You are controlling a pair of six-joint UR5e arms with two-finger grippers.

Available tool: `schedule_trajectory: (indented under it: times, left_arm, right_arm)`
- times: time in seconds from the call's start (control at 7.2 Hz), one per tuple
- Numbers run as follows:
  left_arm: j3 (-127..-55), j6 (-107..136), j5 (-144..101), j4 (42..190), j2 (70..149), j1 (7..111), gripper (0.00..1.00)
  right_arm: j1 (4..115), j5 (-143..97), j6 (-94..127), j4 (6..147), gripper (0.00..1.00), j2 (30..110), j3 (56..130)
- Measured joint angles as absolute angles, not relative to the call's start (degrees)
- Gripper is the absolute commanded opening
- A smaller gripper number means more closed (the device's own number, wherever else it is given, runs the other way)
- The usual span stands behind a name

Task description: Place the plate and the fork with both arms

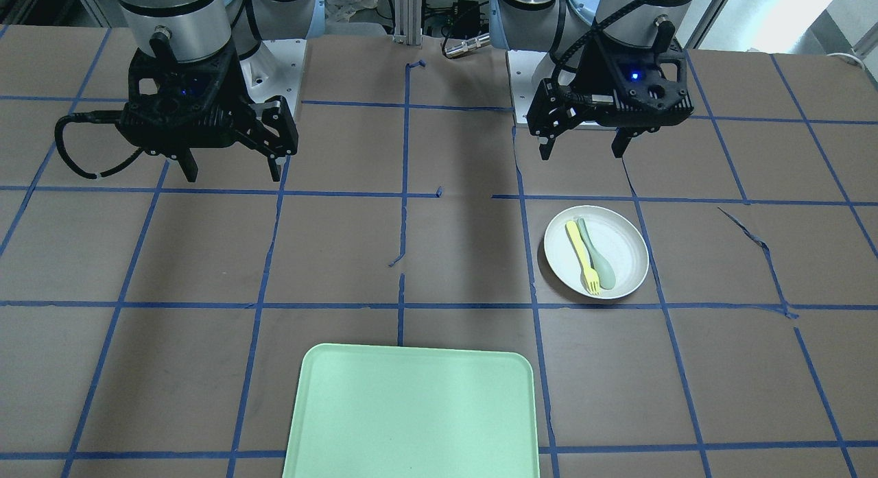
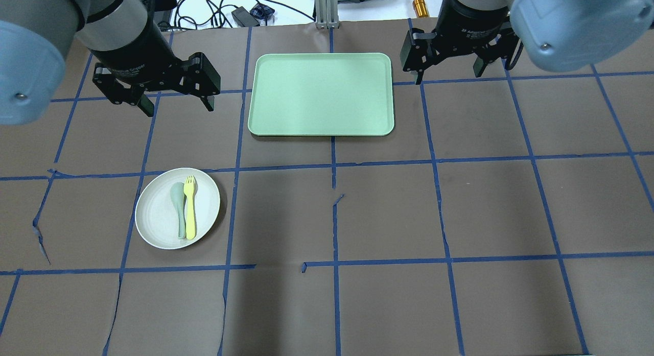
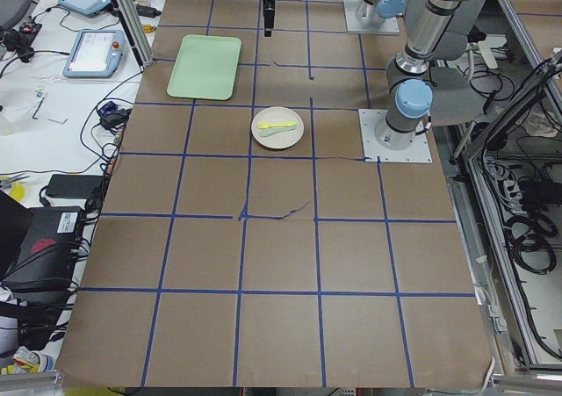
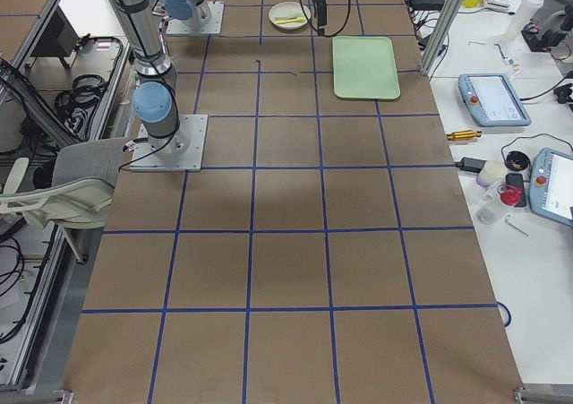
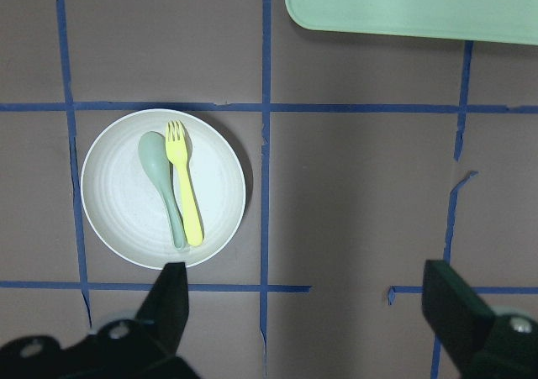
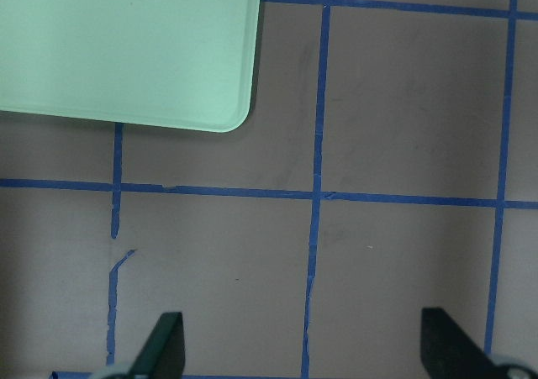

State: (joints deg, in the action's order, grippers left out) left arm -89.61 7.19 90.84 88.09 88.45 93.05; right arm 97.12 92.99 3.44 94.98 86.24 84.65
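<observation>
Left pincer [image 2: 179, 107]: it is hanging released, jaws wide and holding nothing, raised over the tabletop [image 2: 460, 208] near the plate. Its wrist camera is showing you the plate whole.
Right pincer [image 2: 449, 76]: it is hovering released and empty too, near the tray's corner and well apart from the plate.
Plate [image 2: 153, 220]: it is sitting flat on the tabletop on the robot's left side, apart from the tray, and it is carrying the fork and a spoon.
Fork [image 2: 190, 215]: it is lying across the plate's middle with its tines pointing away from the robot and its handle running right against the spoon.
Spoon [image 2: 178, 203]: it is lying on the fork's left. It is not yours to move.
Tray [image 2: 321, 94]: it is lying at the tabletop's far middle.
Plate handling: you are probably dealing with something light, stiff and smooth. The raised rim is offering the only hold, so you should be pinching it at an edge clear of the cutlery. Any tilt is likely to send the fork and spoon sliding.
Fork handling: it is looking slim, light and rigid, and it is lying low in a slick dish. You should be closing across the narrow handle near its middle. The spoon is crowding one side, so one finger is getting little room and the fork may skate.
</observation>
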Motion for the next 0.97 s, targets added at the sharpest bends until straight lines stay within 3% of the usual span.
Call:
schedule_trajectory:
  times: [0.97]
  left_arm:
    - [-88.84,7.17,90.89,88.29,87.16,92.92,1.0]
  right_arm:
    - [97.12,92.96,3.37,94.69,1.0,86.24,84.44]
